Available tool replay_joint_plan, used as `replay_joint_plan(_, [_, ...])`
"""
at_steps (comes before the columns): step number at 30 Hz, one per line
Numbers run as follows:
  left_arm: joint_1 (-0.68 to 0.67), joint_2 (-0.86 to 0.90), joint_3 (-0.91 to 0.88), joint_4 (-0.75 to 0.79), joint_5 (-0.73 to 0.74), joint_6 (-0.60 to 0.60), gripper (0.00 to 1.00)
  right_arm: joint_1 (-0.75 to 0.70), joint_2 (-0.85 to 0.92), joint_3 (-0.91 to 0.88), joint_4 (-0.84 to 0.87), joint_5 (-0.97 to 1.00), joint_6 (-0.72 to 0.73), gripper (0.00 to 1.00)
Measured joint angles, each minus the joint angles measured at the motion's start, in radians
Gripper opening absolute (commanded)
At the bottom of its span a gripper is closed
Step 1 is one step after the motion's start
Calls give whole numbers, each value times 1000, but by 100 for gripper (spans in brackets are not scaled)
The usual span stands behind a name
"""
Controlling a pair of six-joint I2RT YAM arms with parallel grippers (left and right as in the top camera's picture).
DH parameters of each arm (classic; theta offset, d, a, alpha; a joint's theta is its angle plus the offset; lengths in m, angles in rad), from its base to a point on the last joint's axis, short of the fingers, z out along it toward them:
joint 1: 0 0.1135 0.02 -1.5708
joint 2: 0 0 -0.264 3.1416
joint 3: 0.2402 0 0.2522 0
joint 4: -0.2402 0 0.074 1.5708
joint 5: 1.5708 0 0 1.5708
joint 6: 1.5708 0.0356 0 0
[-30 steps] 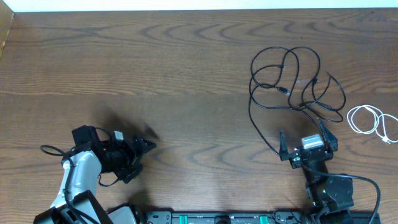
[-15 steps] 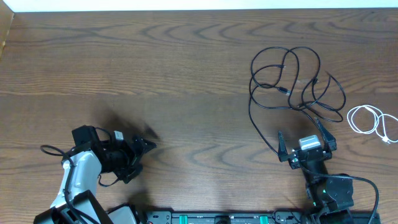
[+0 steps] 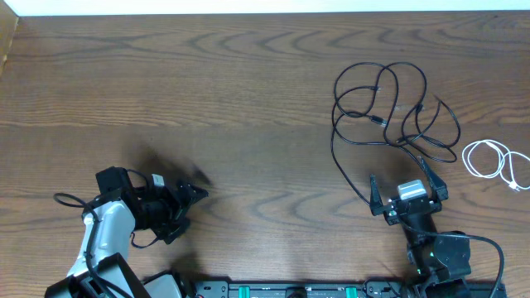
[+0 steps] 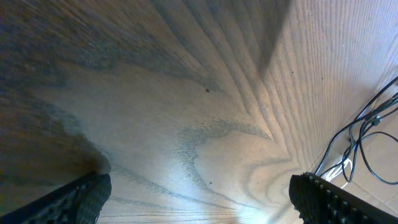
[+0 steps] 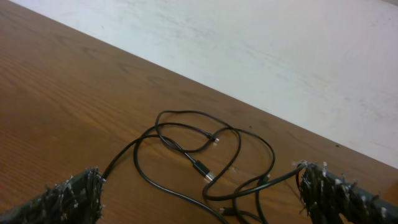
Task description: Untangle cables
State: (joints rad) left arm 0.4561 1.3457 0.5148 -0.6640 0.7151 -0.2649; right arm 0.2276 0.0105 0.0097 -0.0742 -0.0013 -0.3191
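The black cable (image 3: 380, 122) lies in several overlapping loops on the wooden table at the right. The white cable (image 3: 465, 157) is coiled by the right edge, a little apart from it. My right gripper (image 3: 404, 182) sits just below the black loops and is open, with nothing held. In the right wrist view the black cable (image 5: 200, 168) spreads ahead of the right gripper (image 5: 205, 199), and one strand runs up to the right finger (image 5: 329, 190). My left gripper (image 3: 190, 211) rests open at the lower left, far from both cables. From the left gripper (image 4: 205, 200) the black cable (image 4: 367, 121) shows far off.
The table's far edge meets a white wall (image 3: 265, 7). A raised wooden edge (image 3: 8, 41) shows at the top left. The arms' base rail (image 3: 290, 290) runs along the front edge. Thick black arm cables (image 3: 489, 248) hang near the right arm's base.
The right gripper has edged slightly left. The left arm and both cables have not moved.
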Motion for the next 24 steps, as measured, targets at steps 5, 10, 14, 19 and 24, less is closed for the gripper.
replay_joint_plan(5, [0,0,0,0,0,0,98,0,0,0,0,0,0,99])
replay_joint_plan(10, [0,0,0,0,0,0,98,0,0,0,0,0,0,99])
replay_joint_plan(14, [0,-16,0,0,-16,0,98,0,0,0,0,0,0,99])
replay_joint_plan(19, [-1,-120,0,-6,-129,0,98,0,0,0,0,0,0,99])
replay_joint_plan(24, [-26,-248,0,9,-176,-2,98,0,0,0,0,-1,0,99])
